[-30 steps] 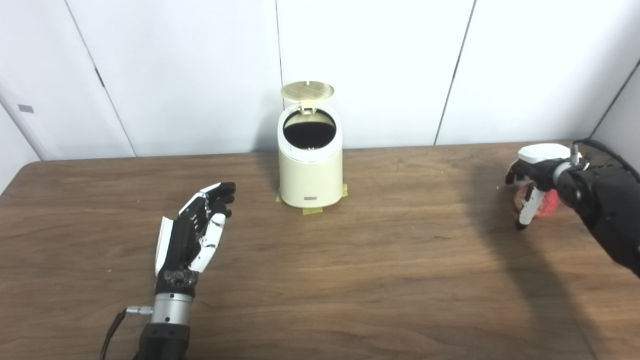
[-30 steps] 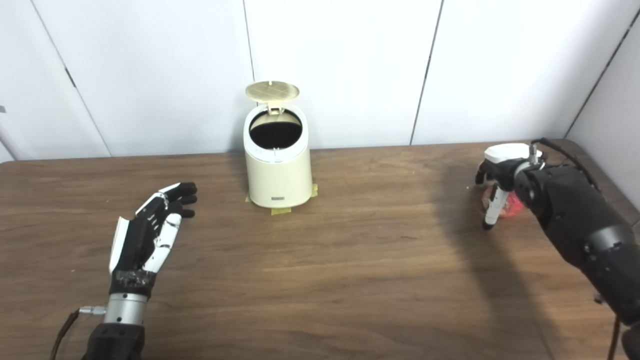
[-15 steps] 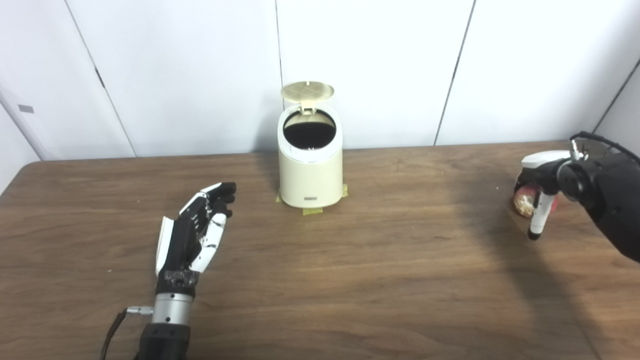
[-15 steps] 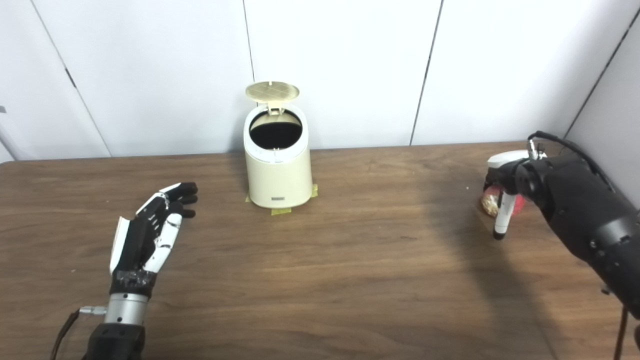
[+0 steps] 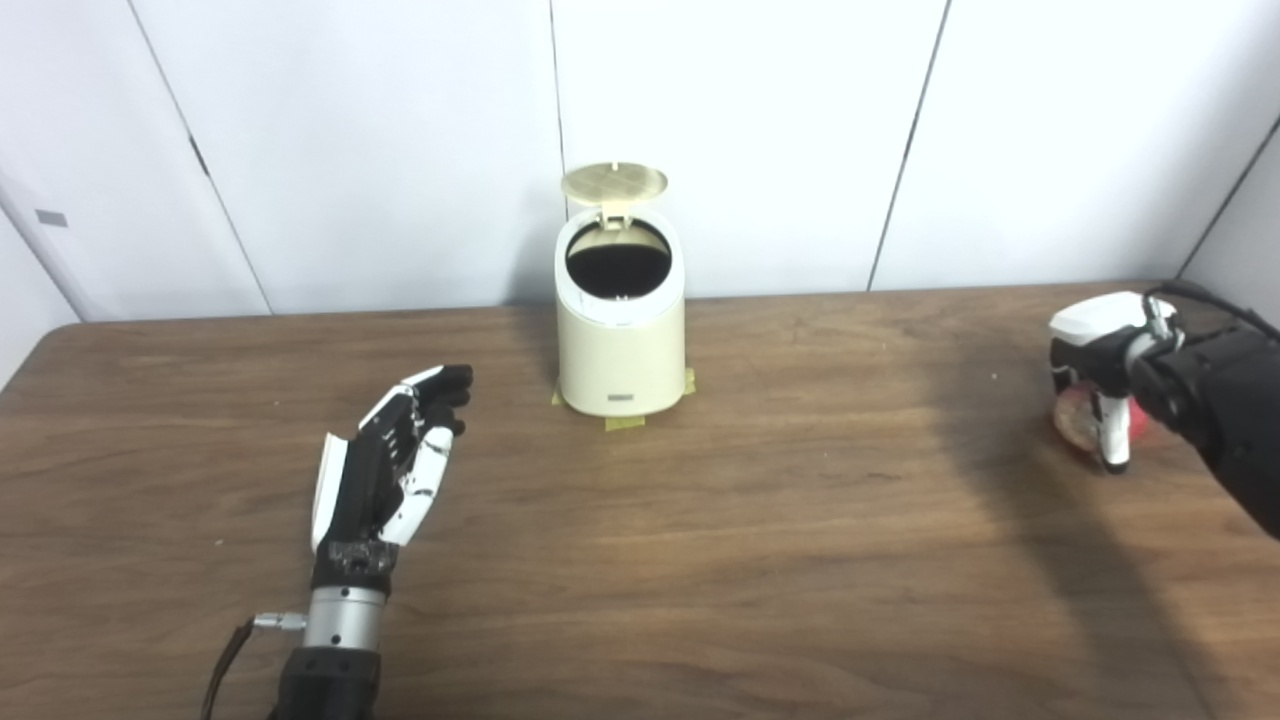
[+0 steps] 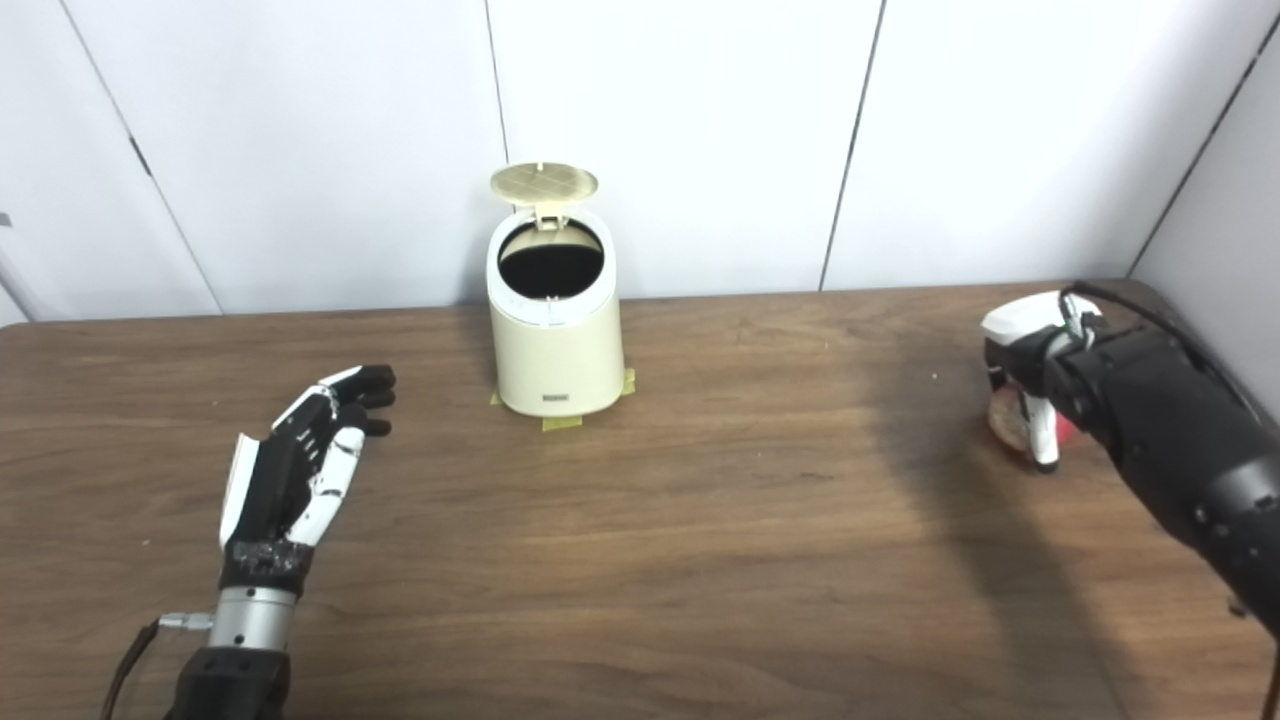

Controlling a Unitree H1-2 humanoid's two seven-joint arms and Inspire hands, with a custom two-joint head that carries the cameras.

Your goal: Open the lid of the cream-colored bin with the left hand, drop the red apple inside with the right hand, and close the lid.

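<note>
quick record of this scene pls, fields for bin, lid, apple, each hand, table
bin: cream-colored cylindrical bin, upright at the table's far middle, yellow tape at its base
lid: round cream lid, flipped up, dark opening exposed
apple: red apple, on the table at far right, partly hidden by the right hand
left hand: left hand, open, empty, fingers together, near the bin's left front
right hand: right hand, curled over the apple; grip cannot be confirmed
table: brown wooden table
</note>
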